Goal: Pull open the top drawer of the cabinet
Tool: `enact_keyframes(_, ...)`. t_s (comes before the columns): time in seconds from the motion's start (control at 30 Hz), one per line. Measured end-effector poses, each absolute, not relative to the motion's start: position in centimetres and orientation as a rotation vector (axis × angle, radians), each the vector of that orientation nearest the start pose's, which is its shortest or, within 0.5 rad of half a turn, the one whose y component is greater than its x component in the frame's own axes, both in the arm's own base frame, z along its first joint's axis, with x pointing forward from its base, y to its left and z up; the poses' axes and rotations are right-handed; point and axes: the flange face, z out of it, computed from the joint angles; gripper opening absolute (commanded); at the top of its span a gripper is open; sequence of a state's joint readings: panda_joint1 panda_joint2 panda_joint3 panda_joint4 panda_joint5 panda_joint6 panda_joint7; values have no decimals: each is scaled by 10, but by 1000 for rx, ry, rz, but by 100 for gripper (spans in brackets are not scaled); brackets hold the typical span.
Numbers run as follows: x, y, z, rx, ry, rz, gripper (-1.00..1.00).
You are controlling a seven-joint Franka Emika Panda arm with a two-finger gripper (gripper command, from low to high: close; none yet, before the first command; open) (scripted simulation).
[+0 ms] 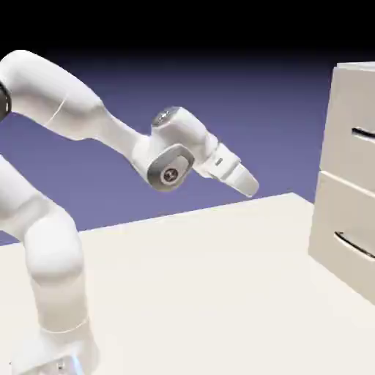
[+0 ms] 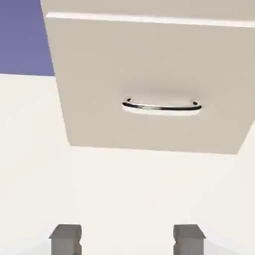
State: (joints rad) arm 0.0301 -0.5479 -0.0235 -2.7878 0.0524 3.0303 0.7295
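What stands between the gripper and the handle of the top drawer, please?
Nothing visible does. In the exterior view, the open gripper points down toward the cabinet, and only open space separates it from the top drawer's handle, which sits higher. The lower drawer faces the hand camera.

Hand view: cab. [image 2: 149,60] lower drawer front [image 2: 94,99], beige, w/ curved shiny metal handle [image 2: 162,107] running horiz., R of the front's middle. Pale ledge [image 2: 149,19] across top of front, strip of cab. above it. Blue-violet backdrop [image 2: 22,37] top L. Cream worktop [image 2: 124,191] below & to L. Grey fingers [image 2: 66,240] at bottom edge, wide apart, only worktop showing btwn; both well apart from handle.
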Motion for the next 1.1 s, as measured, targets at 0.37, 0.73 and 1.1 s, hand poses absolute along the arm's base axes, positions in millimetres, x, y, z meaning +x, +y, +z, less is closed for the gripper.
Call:
enact_keyframes(0.37, 454, -57, 449, -2094, 1395, -723, 0)
enact_keyframes(0.73, 501, -101, 422, -1717, 1682, -527, 0)
enact_keyframes(1.1, 543, -127, 403, -1338, 1835, -459, 0)
